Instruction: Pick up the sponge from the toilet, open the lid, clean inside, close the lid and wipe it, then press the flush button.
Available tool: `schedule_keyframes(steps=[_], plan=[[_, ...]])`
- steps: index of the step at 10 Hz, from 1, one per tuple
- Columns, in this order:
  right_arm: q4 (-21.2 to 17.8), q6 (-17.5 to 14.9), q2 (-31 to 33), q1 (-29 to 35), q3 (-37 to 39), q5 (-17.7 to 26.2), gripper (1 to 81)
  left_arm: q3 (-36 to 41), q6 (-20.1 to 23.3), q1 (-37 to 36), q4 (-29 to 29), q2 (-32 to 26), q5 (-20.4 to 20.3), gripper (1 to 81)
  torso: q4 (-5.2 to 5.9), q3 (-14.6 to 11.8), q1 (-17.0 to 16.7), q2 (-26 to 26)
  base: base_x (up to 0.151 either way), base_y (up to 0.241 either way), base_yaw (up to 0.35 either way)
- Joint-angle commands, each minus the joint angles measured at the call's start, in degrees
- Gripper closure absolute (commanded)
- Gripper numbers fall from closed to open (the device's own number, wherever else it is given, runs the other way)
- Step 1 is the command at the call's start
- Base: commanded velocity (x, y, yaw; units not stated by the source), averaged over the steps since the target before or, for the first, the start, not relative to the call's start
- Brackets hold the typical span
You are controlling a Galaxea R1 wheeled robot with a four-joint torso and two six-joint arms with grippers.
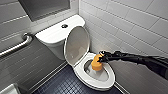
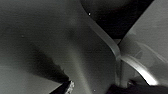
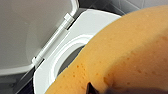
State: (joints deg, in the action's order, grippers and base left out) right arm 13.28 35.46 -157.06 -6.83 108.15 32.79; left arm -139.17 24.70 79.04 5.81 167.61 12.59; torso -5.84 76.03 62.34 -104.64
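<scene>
The white toilet (image 1: 57, 32) stands against the tiled wall with its lid (image 1: 76, 45) raised upright. My right gripper (image 1: 102, 58) reaches in from the right, shut on the orange sponge (image 1: 96, 63), which hangs down over the far side of the bowl inside the seat ring (image 1: 100, 82). In the right wrist view the sponge (image 3: 125, 50) looms large in front of the seat (image 3: 82, 32) and the raised lid (image 3: 27, 30). The flush button (image 1: 64, 25) sits on top of the tank.
A metal grab bar (image 1: 17, 46) runs along the grey wall at left, and the grab bar (image 2: 112, 45) shows close in the left wrist view. Dark small-tiled floor (image 1: 62, 83) lies in front of the toilet. White tiled wall stands at right.
</scene>
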Motion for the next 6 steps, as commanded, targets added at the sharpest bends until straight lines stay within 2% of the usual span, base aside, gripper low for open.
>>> schedule_keyframes(steps=[1, 4, 6], plan=[[1.4, -0.04, -1.34, 10.2, 0.64, 1.05, 81.1, 1.18, 0.09, 1.6, 0.95, 0.8, 5.51, 1.0, 0.0, 0.0, 0.0, 0.0, 0.0, 0.0, 0.0], [2.19, -0.04, -1.53, 7.75, 1.26, 0.18, 81.1, 1.27, 0.09, 1.52, 1.13, 0.71, 5.51, 1.0, 0.0, 0.0, 0.0, 0.0, 0.0, 0.0, 0.0], [2.11, 0.05, -0.31, 3.0, 3.44, -3.67, 81.1, 1.35, 0.09, 1.69, 1.48, 0.54, 5.78, 1.0, 0.0, 0.0, 0.0, 0.0, 0.0, 0.0, 0.0]])
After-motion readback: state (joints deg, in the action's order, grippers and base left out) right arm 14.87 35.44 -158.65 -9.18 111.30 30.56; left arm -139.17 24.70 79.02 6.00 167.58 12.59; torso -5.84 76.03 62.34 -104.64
